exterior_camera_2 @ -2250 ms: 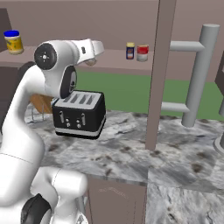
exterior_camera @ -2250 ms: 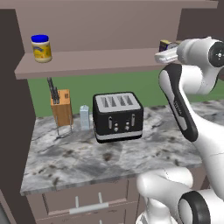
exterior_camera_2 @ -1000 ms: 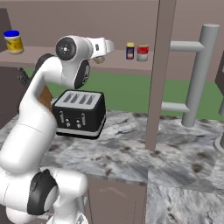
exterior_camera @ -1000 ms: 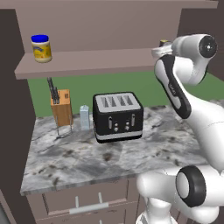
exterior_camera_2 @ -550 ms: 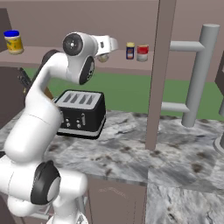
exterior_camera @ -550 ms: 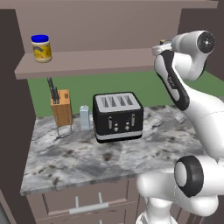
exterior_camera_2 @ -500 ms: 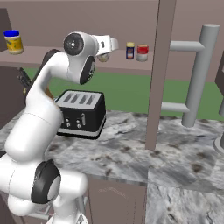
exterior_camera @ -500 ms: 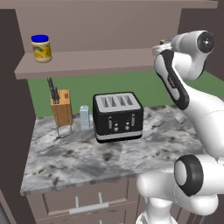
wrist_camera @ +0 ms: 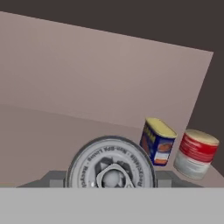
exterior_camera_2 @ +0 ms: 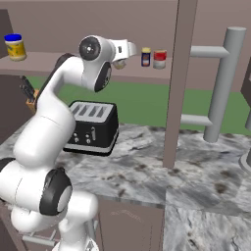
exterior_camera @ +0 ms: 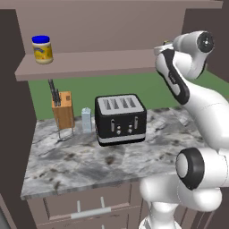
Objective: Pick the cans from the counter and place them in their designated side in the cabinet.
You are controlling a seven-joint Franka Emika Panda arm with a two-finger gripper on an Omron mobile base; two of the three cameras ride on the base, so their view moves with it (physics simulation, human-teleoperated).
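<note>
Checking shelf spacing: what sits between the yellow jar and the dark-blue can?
In the right base view, between yellow jar and dark-blue can: bare shelf board and the claw.

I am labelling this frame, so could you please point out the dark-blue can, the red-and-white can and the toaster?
dark-blue can (wrist_camera: 157, 142): hand view, on its front label.
red-and-white can (wrist_camera: 195, 154): hand view, on its red side band.
toaster (exterior_camera: 120, 119): left base view, on its black front face.

Black toaster, knife block, yellow jar, red-and-white can

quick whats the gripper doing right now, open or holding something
gripper: shut on the round can, held over the cabinet shelf beside the dark-blue can.
</note>
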